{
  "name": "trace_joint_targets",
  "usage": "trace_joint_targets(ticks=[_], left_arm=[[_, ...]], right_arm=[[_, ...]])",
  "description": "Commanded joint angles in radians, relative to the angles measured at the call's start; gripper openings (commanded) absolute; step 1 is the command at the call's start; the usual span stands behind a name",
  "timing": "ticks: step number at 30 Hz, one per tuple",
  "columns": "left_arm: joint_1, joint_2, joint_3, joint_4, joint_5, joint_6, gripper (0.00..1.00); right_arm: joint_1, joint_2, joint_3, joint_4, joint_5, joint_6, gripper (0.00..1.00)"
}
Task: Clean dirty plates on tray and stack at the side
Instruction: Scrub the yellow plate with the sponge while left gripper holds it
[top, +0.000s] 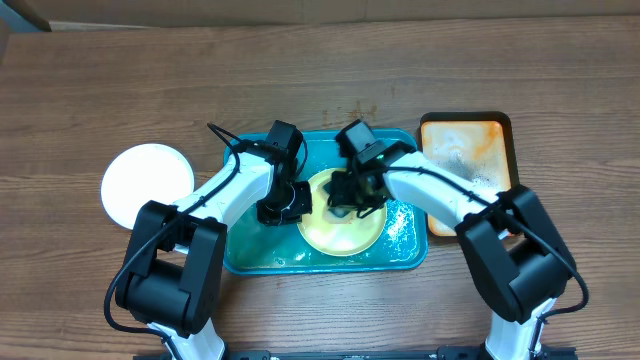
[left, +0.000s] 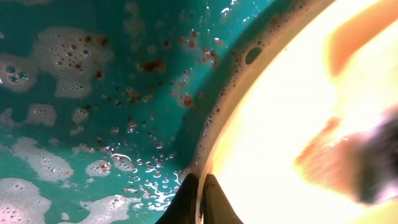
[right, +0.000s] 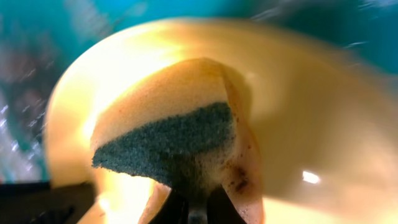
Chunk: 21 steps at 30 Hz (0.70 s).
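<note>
From seven and five o'clock both arms bend inward, left gripper (top: 285, 209) and right gripper (top: 348, 204) close together at centre (jaws pinched tight).

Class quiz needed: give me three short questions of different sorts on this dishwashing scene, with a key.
1. True or false: the white plate lies on the table, outside the teal tray.
2. What does the right gripper hold? A sponge, B brush, C cloth.
3. Fill in: the left gripper has its fingers pinching the rim of the ___ plate.
Key: 1 true; 2 A; 3 yellow-green plate.
</note>
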Motion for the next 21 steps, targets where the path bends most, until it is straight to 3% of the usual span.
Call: trace_joint_targets(ticks=[1,9,15,21], left_arm=[[-0.003,0.014,-0.02,-0.014,-0.021,-0.003,0.04],[-0.003,0.014,-0.02,-0.017,-0.021,-0.003,0.04],[-0.003,0.014,-0.02,-0.022,-0.021,-0.003,0.04],[-0.008,0.014,-0.02,-0.021,-0.022,-0.003,0.04]], right_arm=[[-0.058,0.026,-0.022,-0.051,0.175,0.019,0.04],[-0.037,0.026,-0.022,-0.267,0.161,-0.114,0.04],[-0.044,0.026,-0.021,-0.233,0.397,0.014,0.04],[-0.054,0.024,-0.006,-0.225,0.457,0.162,0.04]])
